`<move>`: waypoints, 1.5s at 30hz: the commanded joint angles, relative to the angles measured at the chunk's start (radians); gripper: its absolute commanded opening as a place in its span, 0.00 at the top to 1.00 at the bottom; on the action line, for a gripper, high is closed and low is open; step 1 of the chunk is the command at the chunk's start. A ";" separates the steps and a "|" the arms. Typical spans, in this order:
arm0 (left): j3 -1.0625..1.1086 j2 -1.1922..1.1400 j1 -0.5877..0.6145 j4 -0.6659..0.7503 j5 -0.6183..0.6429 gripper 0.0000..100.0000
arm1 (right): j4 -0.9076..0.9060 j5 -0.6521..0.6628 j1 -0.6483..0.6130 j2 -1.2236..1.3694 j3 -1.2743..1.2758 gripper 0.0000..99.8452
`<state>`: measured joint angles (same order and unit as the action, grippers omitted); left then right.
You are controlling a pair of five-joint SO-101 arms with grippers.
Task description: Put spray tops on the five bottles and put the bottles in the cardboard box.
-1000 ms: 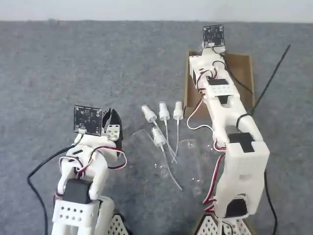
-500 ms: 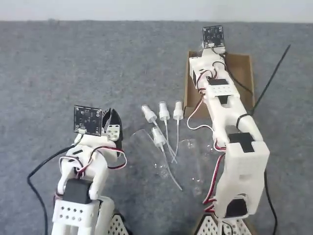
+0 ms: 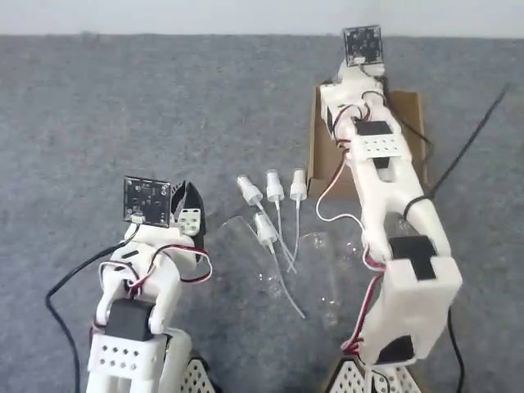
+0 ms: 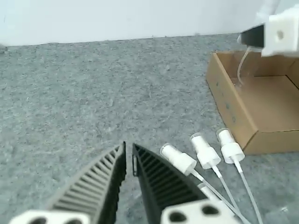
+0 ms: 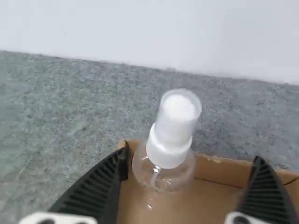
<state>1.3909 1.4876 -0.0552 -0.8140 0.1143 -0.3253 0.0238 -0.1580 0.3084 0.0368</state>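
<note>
A clear bottle (image 5: 164,170) with a white spray top (image 5: 173,123) stands upright in the cardboard box (image 3: 408,110) at its far end. My right gripper (image 5: 190,161) is open wide around this bottle, one finger on each side and neither touching it. Three loose spray tops (image 3: 274,187) lie in a row left of the box, and another (image 3: 264,228) lies nearer. At least three capless clear bottles (image 3: 237,239) (image 3: 327,274) lie on the grey mat. My left gripper (image 4: 129,148) is shut and holds nothing, hovering left of the spray tops (image 4: 203,150).
The right arm (image 3: 377,155) stretches over the box and hides most of its floor. Its red and white cables hang over the box's near edge. The grey mat (image 3: 164,106) is bare on the far left. The box's side wall (image 4: 229,105) stands just past the spray tops.
The right arm's wrist has moved toward the far end of the box, and its lower link has swung slightly right. The left arm has kept still.
</note>
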 commanded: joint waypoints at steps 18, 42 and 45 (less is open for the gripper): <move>-0.004 0.020 0.012 0.028 0.000 0.99 | -0.954 -0.002 -0.001 -0.691 -0.075 0.67; 0.007 0.018 0.012 0.031 0.000 0.99 | -0.998 0.302 0.338 -0.828 0.689 0.67; 0.007 0.018 0.012 0.032 0.000 0.99 | -0.937 0.365 0.398 -0.817 0.750 0.67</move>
<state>1.4062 1.4876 -0.0491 -0.8140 0.1143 -1.3211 0.3337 0.1841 -0.4787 0.7610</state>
